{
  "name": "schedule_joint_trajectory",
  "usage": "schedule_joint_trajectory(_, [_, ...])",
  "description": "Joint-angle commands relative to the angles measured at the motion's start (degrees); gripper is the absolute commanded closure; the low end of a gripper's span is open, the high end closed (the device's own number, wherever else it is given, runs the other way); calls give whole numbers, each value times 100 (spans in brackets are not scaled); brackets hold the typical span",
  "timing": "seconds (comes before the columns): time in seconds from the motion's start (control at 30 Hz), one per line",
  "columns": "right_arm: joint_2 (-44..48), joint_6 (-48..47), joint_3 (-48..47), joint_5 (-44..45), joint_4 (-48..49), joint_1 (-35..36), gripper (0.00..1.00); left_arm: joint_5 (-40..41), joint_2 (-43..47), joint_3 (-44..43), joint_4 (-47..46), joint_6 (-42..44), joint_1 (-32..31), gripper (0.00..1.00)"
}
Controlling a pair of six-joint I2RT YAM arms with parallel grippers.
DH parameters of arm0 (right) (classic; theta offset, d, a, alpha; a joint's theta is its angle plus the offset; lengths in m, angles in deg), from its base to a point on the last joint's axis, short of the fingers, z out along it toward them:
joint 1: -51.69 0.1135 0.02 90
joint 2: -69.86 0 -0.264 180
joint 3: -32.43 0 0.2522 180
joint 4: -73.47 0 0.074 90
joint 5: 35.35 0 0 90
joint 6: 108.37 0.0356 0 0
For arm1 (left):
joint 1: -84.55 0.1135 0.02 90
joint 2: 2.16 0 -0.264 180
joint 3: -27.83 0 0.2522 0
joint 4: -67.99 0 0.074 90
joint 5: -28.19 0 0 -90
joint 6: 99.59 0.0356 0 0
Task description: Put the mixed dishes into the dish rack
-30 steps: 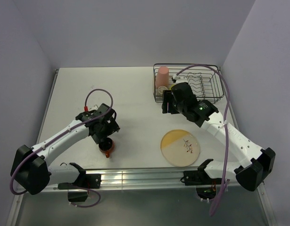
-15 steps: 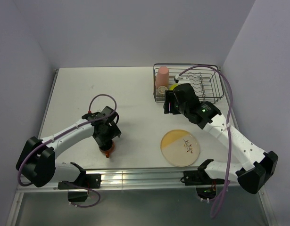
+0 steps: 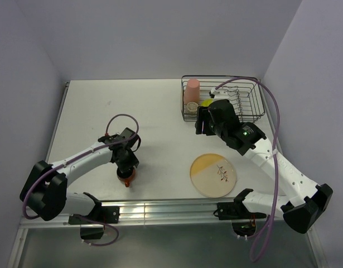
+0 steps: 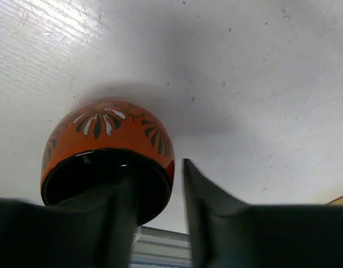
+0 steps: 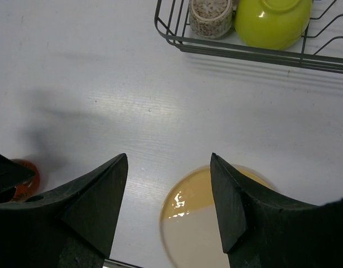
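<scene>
At the near edge of the bench [image 3: 149,106] runs an aluminium rail [image 3: 160,211]. Just beyond it, on the left, stands the small orange mug [image 4: 112,131], upright, with its dark inside facing up. The left tool [image 4: 158,170] is down on the mug and straddles its wall, with one finger inside the mouth and the other outside, on the side toward the plate. A sliver of bench shows between the outer finger and the mug, so the tool is part open and not yet clamped. The left wrist hides most of the mug from above.

To the right of the mug and well apart from it, the pale-yellow plate [image 3: 213,175] with its twig motif lies flat on the bench.

Farther back, the right tool [image 5: 168,162] hangs above bare bench with its fingers spread wide and nothing between them. It is past the plate and just short of the dish rack [image 3: 255,106]. The bulk of that wrist sits in front of the middle and right of the rack's near side.

The dish rack stands at the far right of the bench. At its left end are the greyish-beige cup [image 5: 211,17] and the lime-green bowl [image 5: 271,19], side by side against the near wire. The pink tumbler [image 3: 191,92] stands upright behind the cup. The right arm's purple cable [image 3: 238,79] arcs over the rack, and plain walls close the scene behind it.
</scene>
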Motion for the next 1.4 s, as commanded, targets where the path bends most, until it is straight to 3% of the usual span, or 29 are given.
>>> schedule_joint_trajectory(0.0, [145, -16, -52, 109, -37, 18, 32, 32, 158, -58, 5, 107, -16, 65])
schedule_joint_trajectory(0.03, [128, -16, -69, 82, -63, 18, 32, 32, 184, -67, 5, 116, -15, 73])
schedule_joint_trajectory(0.07, [76, -7, -87, 64, -107, 18, 32, 41, 254, -93, 14, 151, -15, 99])
schedule_joint_trajectory(0.2, [-30, 45, -140, -330, -169, 18, 31, 58, 474, -295, -56, 493, -15, 100])
schedule_joint_trajectory(0.33, [-109, 177, -105, -1279, -64, 18, 31, -283, 1018, -524, -906, 968, 89, 100])
schedule_joint_trajectory(0.43, [13, 327, 123, -1884, 305, 18, 31, -1064, 1309, -752, -1574, 1258, 300, 100])
schedule_joint_trajectory(0.6, [251, 582, 501, -3326, 1105, 18, 33, -3085, 1318, -885, -3744, 1321, 547, 100])
schedule_joint_trajectory(0.67, [312, 643, 554, -3704, 1237, 9, 34, -3526, 1344, -666, -4544, 900, 643, 100])
schedule_joint_trajectory(0.7, [347, 661, 572, -3802, 1351, 9, 34, -3928, 1353, -552, -5514, 724, 670, 100])
schedule_joint_trajectory(0.77, [409, 687, 616, -4065, 1483, 9, 35, -4247, 1353, -270, -6372, 162, 767, 100])
schedule_joint_trajectory(0.8, [435, 696, 633, -4154, 1527, 18, 35, -4483, 1345, -173, -7246, -40, 784, 100])
schedule_joint_trajectory(0.93, [532, 801, 765, -4584, 1905, 0, 37, -4652, 1204, 230, -8734, -1014, 828, 100])
schedule_joint_trajectory(1.0, [550, 907, 862, -4734, 2211, 0, 38, -4653, 1064, 468, -9562, -1455, 837, 100])
schedule_joint_trajectory(1.03, [541, 959, 906, -4900, 2335, -8, 39, -4601, 1011, 739, -10523, -1953, 837, 100])
schedule_joint_trajectory(1.17, [550, 1293, 1169, -5182, 2906, -44, 40, -4232, 494, 1330, -12819, -3055, 837, 100])
schedule_joint_trajectory(1.37, [550, 1215, 1310, -5200, 3250, -70, 41, -3643, -395, 1822, -15038, -4321, 828, 100])
